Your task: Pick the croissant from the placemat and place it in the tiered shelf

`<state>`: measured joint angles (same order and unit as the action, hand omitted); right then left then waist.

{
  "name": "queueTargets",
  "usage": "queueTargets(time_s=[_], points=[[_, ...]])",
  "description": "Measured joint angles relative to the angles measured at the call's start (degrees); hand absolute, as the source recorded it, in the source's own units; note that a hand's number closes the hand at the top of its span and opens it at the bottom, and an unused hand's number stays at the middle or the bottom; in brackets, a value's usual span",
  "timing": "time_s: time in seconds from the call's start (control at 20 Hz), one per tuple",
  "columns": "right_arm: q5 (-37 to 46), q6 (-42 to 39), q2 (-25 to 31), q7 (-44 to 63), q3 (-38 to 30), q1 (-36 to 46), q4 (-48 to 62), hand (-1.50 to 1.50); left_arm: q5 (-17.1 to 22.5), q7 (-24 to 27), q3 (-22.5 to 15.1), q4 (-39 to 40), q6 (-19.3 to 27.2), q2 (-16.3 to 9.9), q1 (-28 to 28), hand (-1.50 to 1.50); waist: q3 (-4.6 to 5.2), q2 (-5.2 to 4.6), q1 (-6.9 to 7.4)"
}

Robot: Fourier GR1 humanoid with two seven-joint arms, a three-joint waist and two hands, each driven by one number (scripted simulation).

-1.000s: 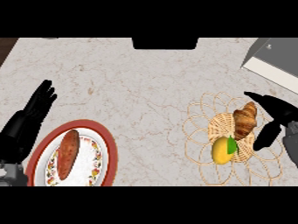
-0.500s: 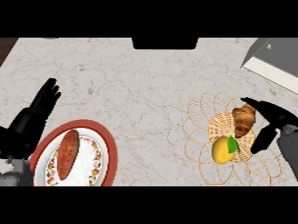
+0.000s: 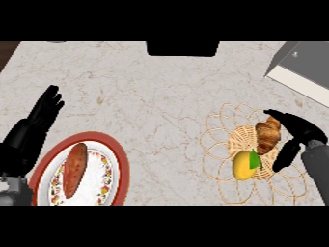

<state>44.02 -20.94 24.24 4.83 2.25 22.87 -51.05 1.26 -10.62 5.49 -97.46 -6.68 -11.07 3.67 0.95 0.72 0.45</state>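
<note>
The brown croissant (image 3: 268,134) lies on a woven wicker placemat (image 3: 220,144) at the right, with a yellow lemon (image 3: 244,164) just below it. My right hand (image 3: 298,136) is at the croissant's right side. One finger arches over its top end and another reaches down past its lower end, with no closed grasp visible. My left hand (image 3: 33,124) rests open at the left edge, fingers straight and pointing up. The grey tiered shelf (image 3: 315,68) shows at the upper right corner.
A red-rimmed flowered plate (image 3: 117,166) holding a long brown piece of food (image 3: 74,169) sits at the lower left beside my left hand. A black object (image 3: 183,48) stands at the counter's far edge. Dark wood shows past the counter's upper left corner.
My right hand has shifted a little to the left, closing in on the croissant's right side. The left hand has drifted slightly upward. The croissant and lemon have not moved.
</note>
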Motion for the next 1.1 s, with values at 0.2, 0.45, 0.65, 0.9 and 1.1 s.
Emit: queueTargets(time_s=[0.2,0.45,0.65,0.9,1.1], points=[[2.45,7.08,0.80,-3.99,-0.77,-0.02,2.26,1.50,-1.08,-0.24,-0.65,0.46,0.87,0.89,1.03,0.00,0.12,0.08,-0.10],[5.36,13.71,0.86,-7.28,-0.89,0.26,4.07,1.50,-1.36,-0.55,-0.65,0.22,0.73,1.05,0.91,0.00,0.06,0.03,-0.05],[5.65,17.93,1.15,-9.87,-2.36,0.24,4.10,1.50,-1.54,-0.92,-0.40,0.67,0.80,1.10,1.50,0.00,-0.31,-0.28,-0.21],[5.73,22.37,-2.47,-1.63,-4.46,1.56,-1.52,1.50,-1.42,-1.20,-0.41,-0.73,0.51,1.05,0.46,0.00,-0.48,-0.27,-0.38],[9.79,30.45,-10.03,15.67,-5.79,5.14,-3.40,1.50,-1.30,-1.14,-0.58,-0.57,0.24,1.12,0.35,0.00,-0.30,-0.21,0.15]])
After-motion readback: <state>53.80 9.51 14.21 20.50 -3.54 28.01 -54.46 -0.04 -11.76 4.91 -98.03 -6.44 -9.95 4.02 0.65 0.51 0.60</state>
